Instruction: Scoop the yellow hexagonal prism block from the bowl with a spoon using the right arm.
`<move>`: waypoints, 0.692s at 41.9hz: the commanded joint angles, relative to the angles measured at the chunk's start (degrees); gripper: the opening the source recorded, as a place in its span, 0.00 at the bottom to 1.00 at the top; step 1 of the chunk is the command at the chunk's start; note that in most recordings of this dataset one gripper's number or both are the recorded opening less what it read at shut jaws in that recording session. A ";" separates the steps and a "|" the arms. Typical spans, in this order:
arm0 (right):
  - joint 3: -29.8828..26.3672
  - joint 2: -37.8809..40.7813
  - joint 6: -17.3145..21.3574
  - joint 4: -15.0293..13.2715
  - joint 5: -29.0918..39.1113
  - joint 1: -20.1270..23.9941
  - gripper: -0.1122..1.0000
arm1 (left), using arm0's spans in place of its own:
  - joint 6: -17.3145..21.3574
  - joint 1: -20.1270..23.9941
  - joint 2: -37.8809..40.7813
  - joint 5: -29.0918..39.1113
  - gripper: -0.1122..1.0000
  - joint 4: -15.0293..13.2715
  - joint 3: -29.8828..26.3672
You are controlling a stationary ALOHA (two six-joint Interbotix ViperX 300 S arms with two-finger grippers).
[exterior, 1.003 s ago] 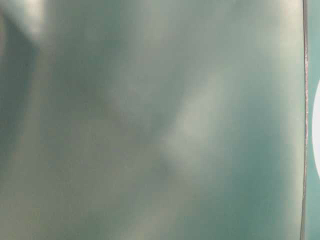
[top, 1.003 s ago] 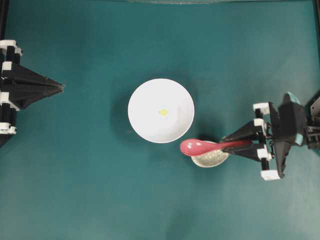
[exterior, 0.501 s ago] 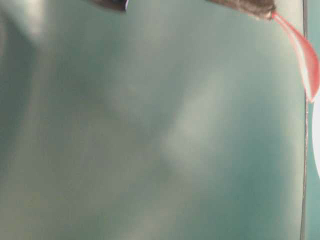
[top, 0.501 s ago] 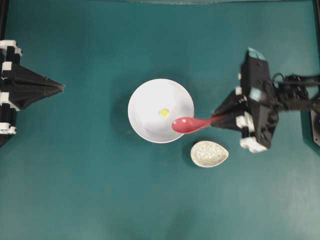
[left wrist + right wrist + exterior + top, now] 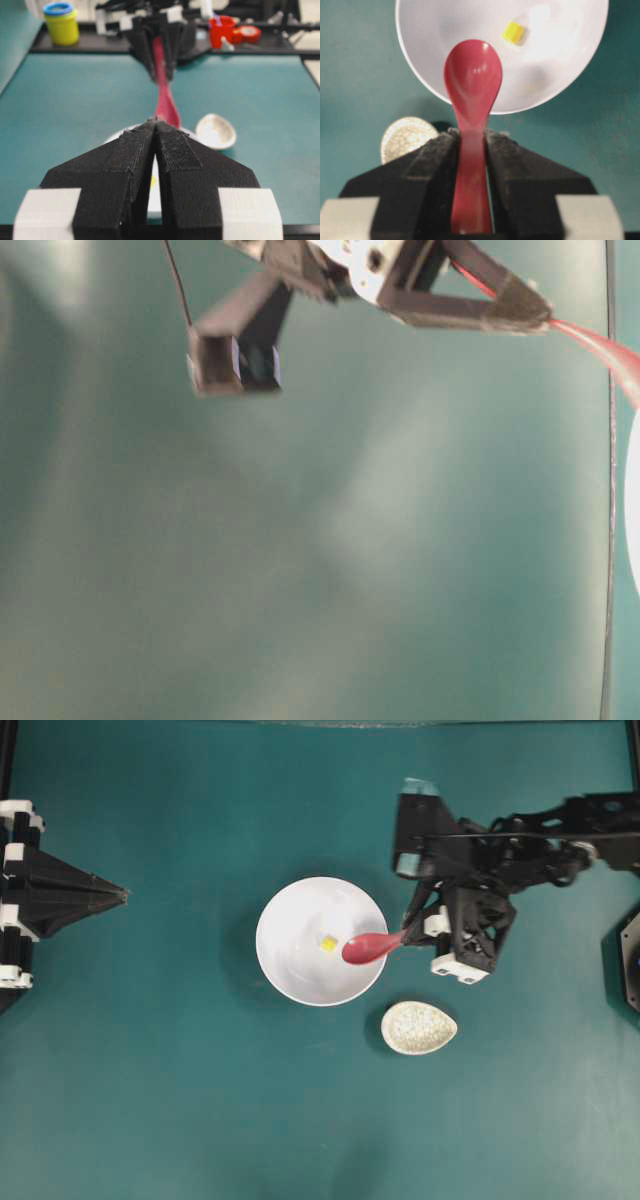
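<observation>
The white bowl [image 5: 295,915] sits mid-table with the tiny yellow block [image 5: 328,944] lying inside it. My right gripper [image 5: 410,932] is shut on the handle of the red spoon [image 5: 368,948]. The scoop hangs over the bowl's right part, just right of the block. In the right wrist view the spoon [image 5: 472,75] points from the gripper [image 5: 471,134] into the bowl [image 5: 560,60], with the block [image 5: 512,31] beyond and to the right of the scoop's tip. My left gripper [image 5: 125,896] rests shut at the left edge, holding nothing.
A speckled beige spoon rest [image 5: 419,1027] lies empty, below and to the right of the bowl. Beyond the table's far end the left wrist view shows a yellow jar [image 5: 61,22] and red items [image 5: 222,30]. The right arm's links stretch in from the upper right.
The right arm lifted the spoon off the spoon rest and carried it up and left. The scoop now sits over the bowl beside the block. The left arm stayed still.
</observation>
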 commanded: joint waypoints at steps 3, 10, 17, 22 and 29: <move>-6.06 2.81 0.35 -0.79 5.71 -0.26 0.31 | 0.00 0.18 0.26 -0.44 0.10 0.09 -0.88; -11.34 6.68 3.16 -2.37 11.69 -0.26 0.31 | -0.09 0.18 0.35 -0.44 0.10 0.09 -0.88; -15.12 9.23 6.24 -5.01 16.00 -0.26 0.31 | -0.09 0.18 0.35 -0.44 0.10 0.09 -0.88; -16.26 10.20 6.42 -5.27 16.79 -0.26 0.31 | 0.00 0.18 0.44 -0.44 0.10 0.09 -0.88; -16.44 11.43 6.42 -5.36 16.88 -0.26 0.31 | 0.00 0.18 0.44 -0.44 0.10 0.09 -0.88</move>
